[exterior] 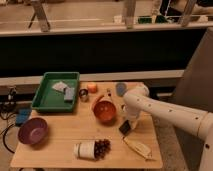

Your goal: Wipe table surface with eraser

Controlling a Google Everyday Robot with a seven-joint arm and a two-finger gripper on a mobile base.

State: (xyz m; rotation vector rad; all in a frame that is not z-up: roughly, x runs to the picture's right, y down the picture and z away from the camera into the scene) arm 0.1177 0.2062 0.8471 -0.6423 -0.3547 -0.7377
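The table surface (60,145) is a pale wooden top. My white arm reaches in from the right. My gripper (126,127) points down at the tabletop, just right of the orange bowl (105,111) and just behind the banana (137,147). A small black block, seemingly the eraser (124,129), shows at the gripper's tip, low on the wood. I cannot tell whether it is held.
A green tray (45,102) with grey-blue blocks (64,90) stands back left. A purple bowl (32,131) is front left and a white cup with grapes (92,148) at the front. An orange fruit (92,87) and a grey object (120,88) sit at the back.
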